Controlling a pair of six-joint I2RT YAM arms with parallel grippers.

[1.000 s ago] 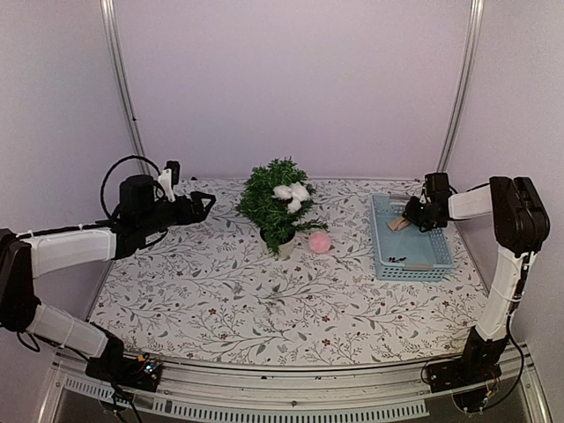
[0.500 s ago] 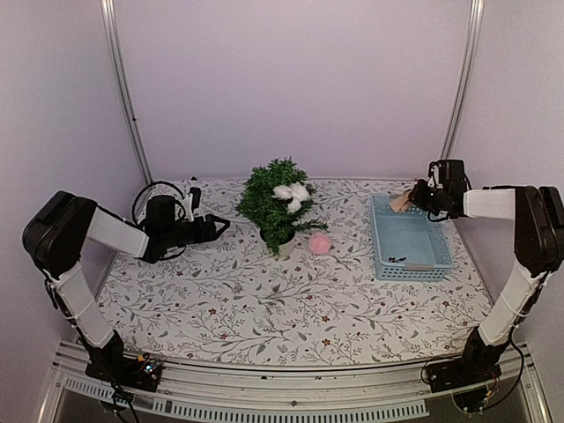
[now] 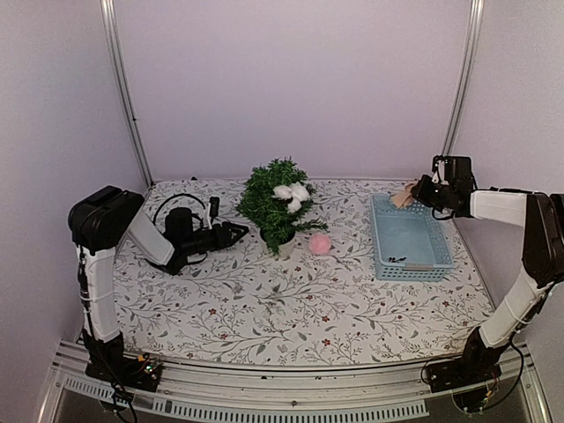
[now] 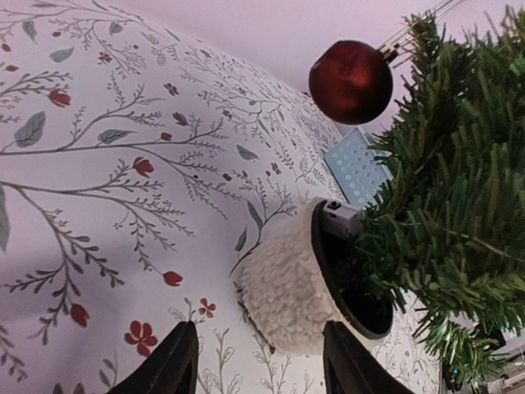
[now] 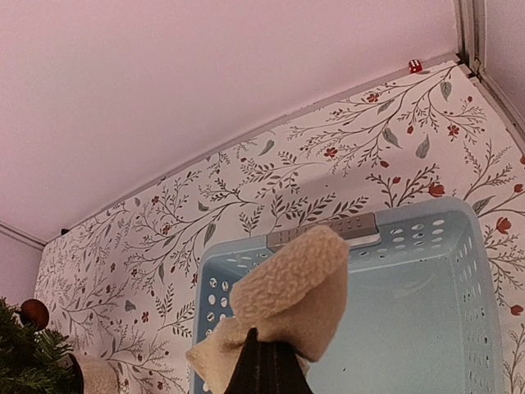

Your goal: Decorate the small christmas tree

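Observation:
The small christmas tree (image 3: pixel 275 201) stands mid-table in a fleecy white pot (image 3: pixel 285 246), with a white ornament (image 3: pixel 291 193) in its branches. In the left wrist view the pot (image 4: pixel 283 287) and branches (image 4: pixel 459 197) are close ahead, and a dark red bauble (image 4: pixel 351 80) hangs from the tree. My left gripper (image 3: pixel 244 231) is open and empty, low on the table just left of the pot. My right gripper (image 3: pixel 412 197) is shut on a tan fleecy ornament (image 5: pixel 287 300) and holds it above the far end of the blue basket (image 3: pixel 438 261).
A pink fluffy ball (image 3: pixel 320 242) lies on the floral tablecloth right of the pot. A small dark item (image 3: pixel 397 258) lies in the basket. Metal frame posts stand at the back left (image 3: pixel 123 88) and back right (image 3: pixel 460 84).
My left gripper has moved right and down along the table, up to the tree's pot. My right gripper has lifted the tan ornament from the basket toward its far end.

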